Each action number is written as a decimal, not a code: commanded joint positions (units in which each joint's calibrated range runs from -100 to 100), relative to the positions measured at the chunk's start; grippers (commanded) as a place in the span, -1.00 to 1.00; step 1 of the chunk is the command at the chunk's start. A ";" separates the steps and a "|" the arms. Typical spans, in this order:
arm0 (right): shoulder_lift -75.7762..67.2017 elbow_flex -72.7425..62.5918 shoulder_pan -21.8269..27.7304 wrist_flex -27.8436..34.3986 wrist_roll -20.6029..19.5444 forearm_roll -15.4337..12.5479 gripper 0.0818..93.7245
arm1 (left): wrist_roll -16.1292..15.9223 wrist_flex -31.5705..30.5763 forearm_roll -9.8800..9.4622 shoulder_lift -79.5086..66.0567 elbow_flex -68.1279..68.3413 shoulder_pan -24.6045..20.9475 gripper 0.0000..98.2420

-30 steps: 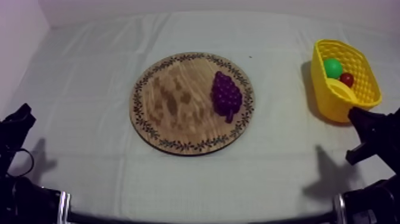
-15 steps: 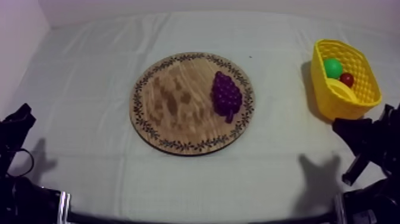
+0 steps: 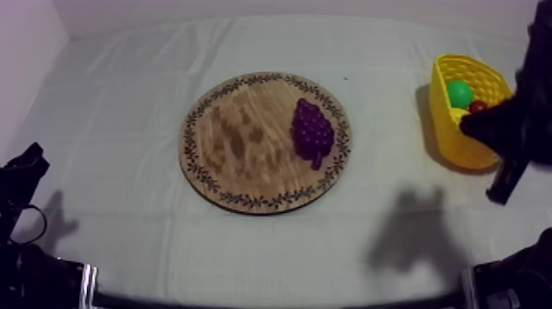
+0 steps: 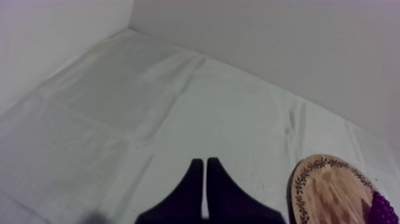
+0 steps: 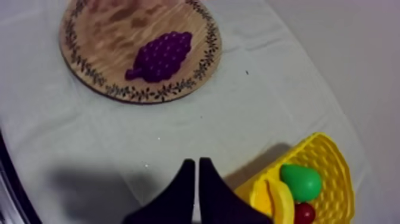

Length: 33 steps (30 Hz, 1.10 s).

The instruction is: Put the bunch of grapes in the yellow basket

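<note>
1. The right claw [image 5: 194,164], its two black fingers [image 5: 181,196] pressed together into a narrow wedge and gripping nothing, hangs above the worktop [image 3: 123,82] just beside the yellow basket [image 5: 333,154].
2. The bunch of grapes [image 5: 161,55] lies well apart from that claw, ahead of its tips across bare worktop, on the half of the round wooden board [image 5: 107,30] nearer the claw, inside the patterned rim.
3. A pear [image 5: 300,182], a banana [image 5: 277,199] and a small red fruit [image 5: 305,212] sit in the basket close by the right claw.
4. The left claw [image 4: 204,162], likewise pressed together and empty, sits low over the worktop, with the board's edge and the grapes ahead and off to its side.
</note>
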 commanded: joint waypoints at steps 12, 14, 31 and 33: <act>33.33 -42.39 0.62 27.10 -18.64 -2.35 -0.99 | 0.00 0.03 0.01 0.03 0.04 -0.01 -1.00; 37.23 -47.00 0.04 30.04 -19.97 -2.24 -0.99 | 0.00 0.03 0.01 0.03 0.04 -0.01 -1.00; 61.69 -69.45 -2.78 40.15 -27.57 -2.38 -0.99 | 0.00 0.03 0.01 0.03 0.04 -0.01 -1.00; 62.60 -70.63 -2.70 40.69 -27.97 -2.36 -0.91 | 0.00 0.03 0.01 0.03 0.04 -0.01 -1.00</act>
